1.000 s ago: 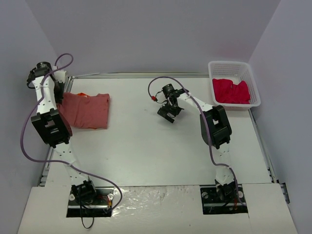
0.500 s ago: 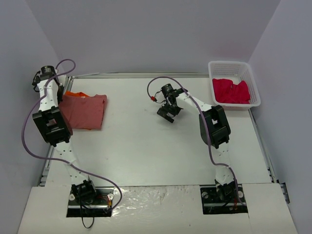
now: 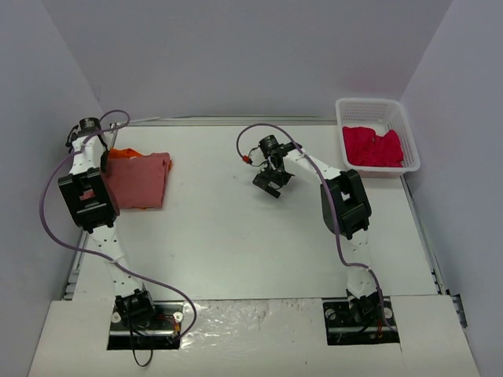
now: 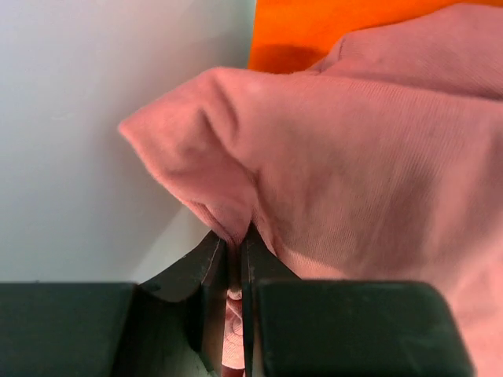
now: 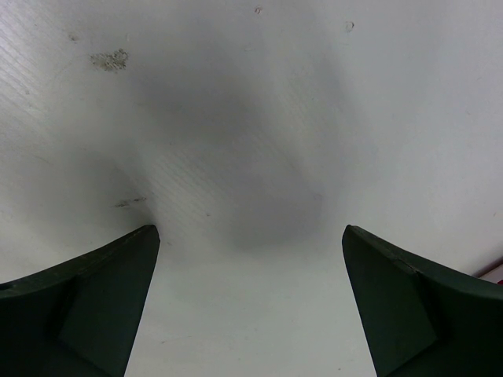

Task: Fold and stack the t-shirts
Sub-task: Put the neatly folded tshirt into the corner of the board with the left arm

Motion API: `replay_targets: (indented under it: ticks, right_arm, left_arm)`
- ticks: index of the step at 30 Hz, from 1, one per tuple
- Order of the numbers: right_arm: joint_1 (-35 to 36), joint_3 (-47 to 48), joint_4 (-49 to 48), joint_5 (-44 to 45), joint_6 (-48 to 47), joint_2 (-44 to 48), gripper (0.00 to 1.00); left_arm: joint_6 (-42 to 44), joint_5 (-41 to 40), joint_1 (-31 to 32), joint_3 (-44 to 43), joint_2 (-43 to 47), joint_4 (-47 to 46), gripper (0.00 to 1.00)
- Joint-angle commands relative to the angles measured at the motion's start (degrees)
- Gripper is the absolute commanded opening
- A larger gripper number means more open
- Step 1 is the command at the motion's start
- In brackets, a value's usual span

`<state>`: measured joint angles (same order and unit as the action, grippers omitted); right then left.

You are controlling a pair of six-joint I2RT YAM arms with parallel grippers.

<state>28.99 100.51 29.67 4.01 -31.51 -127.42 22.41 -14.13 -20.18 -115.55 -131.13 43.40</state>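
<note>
The folded brick-red t-shirt [image 3: 137, 181] lies at the table's far left, on top of an orange t-shirt [image 3: 122, 152] whose edge peeks out behind it. My left gripper [image 3: 100, 157] is shut on a pinched fold at the brick-red shirt's left edge. In the left wrist view that gripper [image 4: 234, 236] has pink-red cloth [image 4: 354, 157] squeezed between its jaws, with the orange shirt [image 4: 314, 27] beyond. My right gripper [image 3: 266, 182] hangs open over bare table near the back centre, and in its wrist view the gripper [image 5: 250, 232] has nothing between its fingers. The crimson-pink t-shirt [image 3: 371, 147] sits crumpled in the basket.
A white slatted basket [image 3: 376, 105] stands at the back right corner. Grey walls close in the left, back and right sides. The left arm's purple cable loops along the left edge of the table [image 3: 236, 243].
My left gripper has lowered the brick-red shirt's left edge a little, toward the table. The right arm has stayed put.
</note>
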Motion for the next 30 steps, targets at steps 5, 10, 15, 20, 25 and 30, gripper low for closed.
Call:
replay_targets:
  ticks: [5,10,15,20,25,30]
  right_arm:
    - [0.54,-0.23,4.08,1.35,-0.49,-3.89,1.00]
    - [0.45,-0.75,4.08,1.61,-0.75,-3.72,1.00]
    - [0.01,-1.02,3.99,1.44,-1.10,-3.45,1.00]
    - [0.01,-0.93,4.17,1.53,-0.92,-3.89,1.00]
    - [0.01,-1.28,4.34,1.79,-1.01,-3.46,1.00]
    - [0.10,-1.37,4.60,2.05,-1.01,-3.54,1.00]
  left_arm:
    - [1.93,-3.18,6.02,-7.58,8.96,0.99,0.02]
    - [2.20,-7.91,6.83,-7.59,7.39,-0.15,0.08]
    - [2.72,-11.53,5.42,2.15,6.33,-6.82,0.09]
    - [3.69,-16.09,4.19,4.89,4.40,-11.14,0.11]
    - [6.06,-20.32,2.96,6.65,2.81,-16.49,0.25]
    - [6.68,-22.52,2.69,6.65,2.54,-19.05,0.46]
